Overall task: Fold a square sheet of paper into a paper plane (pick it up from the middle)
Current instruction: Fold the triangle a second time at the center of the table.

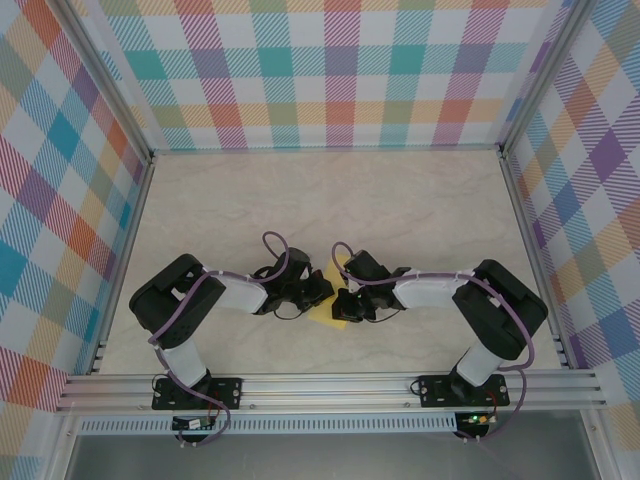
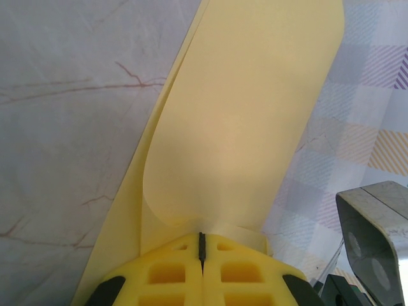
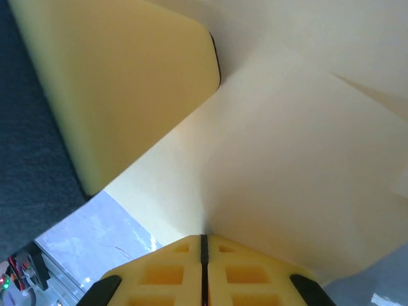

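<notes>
Seeing left end effector (image 2: 202,245) and right end effector (image 3: 204,245) both at the square sheet of paper (image 2: 242,115), left jaws closed, right jaws opening slightly. Suggest tensioning evenly, aligning edges before creasing.

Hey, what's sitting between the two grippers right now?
The yellow paper spans the gap between the left gripper and right gripper in the top view. The left wrist view shows that gripper shut on it; the right gripper is slightly open.
</notes>
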### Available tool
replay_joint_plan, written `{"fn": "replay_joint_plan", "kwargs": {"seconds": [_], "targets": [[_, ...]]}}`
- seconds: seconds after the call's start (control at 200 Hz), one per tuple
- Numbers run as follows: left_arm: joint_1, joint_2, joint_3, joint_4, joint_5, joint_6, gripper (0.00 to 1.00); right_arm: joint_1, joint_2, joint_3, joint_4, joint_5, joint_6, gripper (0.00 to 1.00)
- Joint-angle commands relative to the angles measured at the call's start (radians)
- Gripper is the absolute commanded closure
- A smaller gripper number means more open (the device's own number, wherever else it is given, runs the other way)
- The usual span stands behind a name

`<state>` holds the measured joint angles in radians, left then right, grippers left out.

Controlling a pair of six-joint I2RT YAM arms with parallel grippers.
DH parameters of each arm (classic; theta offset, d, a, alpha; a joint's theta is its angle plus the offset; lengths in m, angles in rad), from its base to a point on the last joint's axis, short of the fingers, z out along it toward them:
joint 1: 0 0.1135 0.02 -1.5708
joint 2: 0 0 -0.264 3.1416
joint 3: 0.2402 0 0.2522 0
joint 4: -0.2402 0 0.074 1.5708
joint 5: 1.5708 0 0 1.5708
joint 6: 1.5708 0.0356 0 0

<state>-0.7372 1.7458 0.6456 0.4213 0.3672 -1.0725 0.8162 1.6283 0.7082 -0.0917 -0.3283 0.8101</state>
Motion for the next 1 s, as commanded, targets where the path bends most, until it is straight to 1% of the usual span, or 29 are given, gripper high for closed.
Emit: {"fn": "replay_joint_plan", "kwargs": {"seconds": [0.0, 0.12, 0.255, 0.365, 0.505, 0.635, 0.72, 0.995], "targets": [[-0.007, 0.03, -0.021, -0.057, -0.002, 0.024, 1.0, 0.005, 0.021, -0.023, -0.015, 0.001, 0.016, 0.91], [-0.006, 0.028, -0.028, -0.056, -0.008, 0.023, 1.0, 0.005, 0.008, -0.006, -0.051, 0.013, 0.013, 0.91], [-0.007, 0.023, -0.032, -0.056, -0.007, 0.022, 1.0, 0.006, -0.047, 0.021, -0.061, -0.021, 0.007, 0.91], [-0.007, 0.021, -0.034, -0.055, -0.009, 0.022, 1.0, 0.007, -0.046, 0.039, -0.087, -0.028, 0.006, 0.91], [-0.007, 0.02, -0.035, -0.054, -0.01, 0.022, 1.0, 0.005, -0.025, -0.012, -0.041, -0.028, 0.032, 0.92], [-0.007, 0.015, -0.04, -0.056, -0.016, 0.022, 1.0, 0.006, -0.018, -0.061, -0.041, -0.009, 0.044, 0.92], [-0.007, 0.015, -0.041, -0.058, -0.016, 0.022, 1.0, 0.006, -0.02, -0.086, -0.03, -0.016, 0.047, 0.92], [-0.008, 0.017, -0.04, -0.058, -0.022, 0.019, 1.0, 0.006, -0.075, -0.064, -0.064, -0.061, 0.0, 0.91]]}}
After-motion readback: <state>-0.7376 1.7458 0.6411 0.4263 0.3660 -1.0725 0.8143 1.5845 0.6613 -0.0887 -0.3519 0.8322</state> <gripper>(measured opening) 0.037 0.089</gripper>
